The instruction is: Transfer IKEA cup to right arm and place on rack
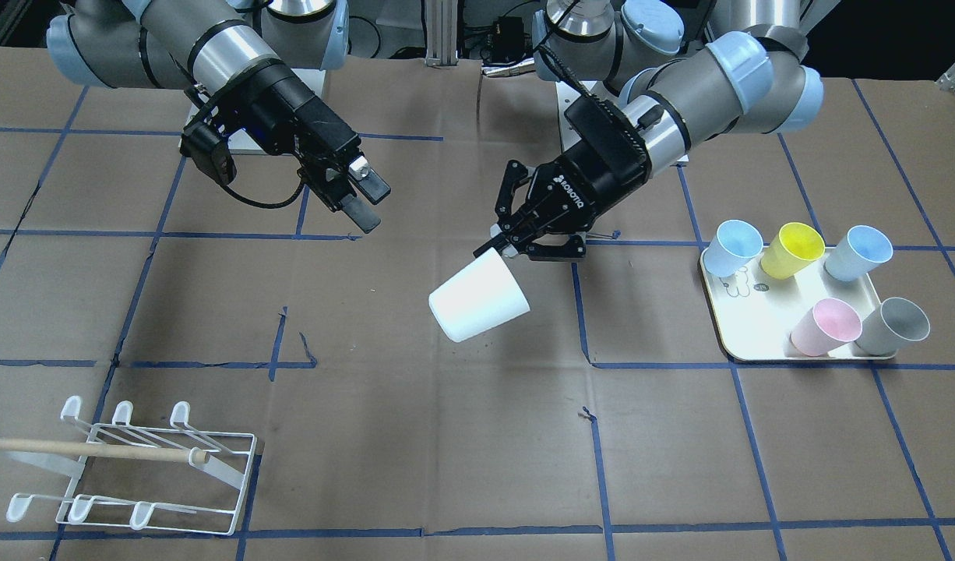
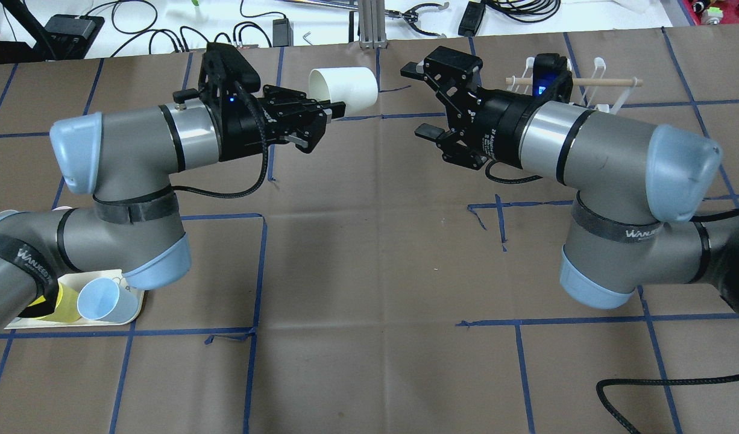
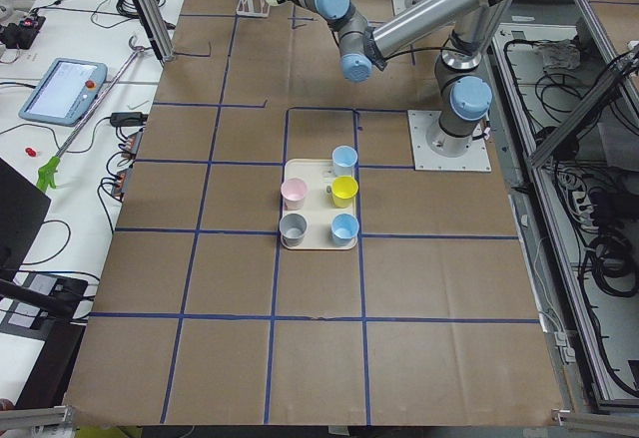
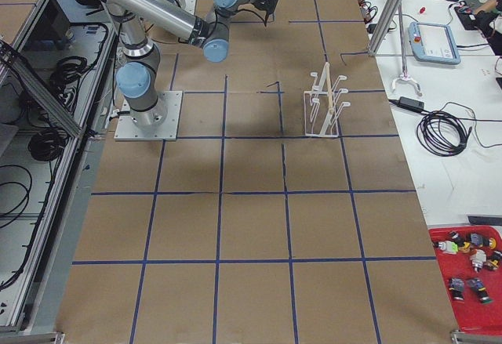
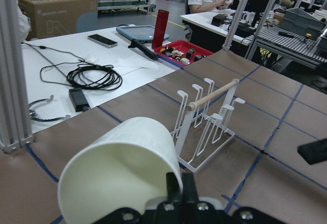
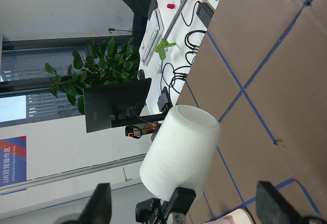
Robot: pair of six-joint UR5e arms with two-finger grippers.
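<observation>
The white IKEA cup point(image 1: 479, 298) hangs in the air over the table point(image 1: 446, 467), lying nearly level. The left gripper point(image 1: 499, 248) pinches it at the rim wall, its jaws closed on the wall with one finger inside the mouth. The cup's long axis runs away from those jaws, closed base leading, toward the right gripper point(image 2: 418, 99). The right jaws are spread wide and hold nothing. The cup sits straight ahead of them, apart from both fingertips, and in the right wrist view it lines up between them. The handover, I judge, turns on the right jaws closing that gap along the cup's axis and straddling the body near the base. The rack point(image 2: 610, 81) stands lower than the right jaws, on the side of the right arm point(image 2: 592, 144), well apart from the left jaws.
</observation>
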